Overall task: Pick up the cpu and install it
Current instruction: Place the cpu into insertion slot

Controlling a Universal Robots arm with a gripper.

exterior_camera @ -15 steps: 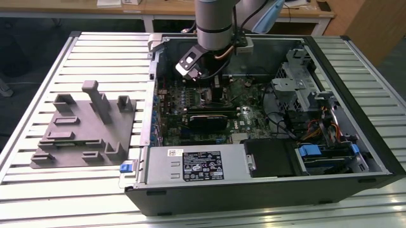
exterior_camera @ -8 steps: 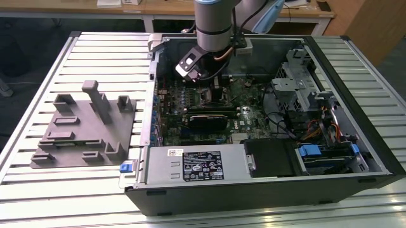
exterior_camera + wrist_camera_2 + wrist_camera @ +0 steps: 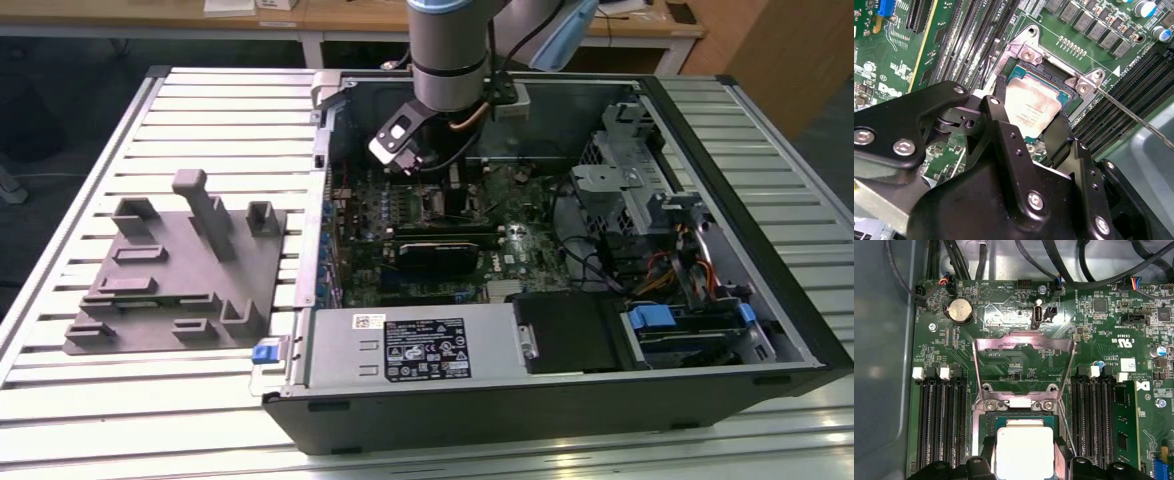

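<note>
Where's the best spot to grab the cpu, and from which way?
By two opposite edges, coming straight down from above. The cpu is a thin flat square lying flat over the socket. Its smooth top offers nothing to pinch, and the board around it blocks a sideways approach. The gripper is shut on it just that way in the second wrist view.

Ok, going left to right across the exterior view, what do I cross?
Grey fixture → motherboard → drive cage.
</note>
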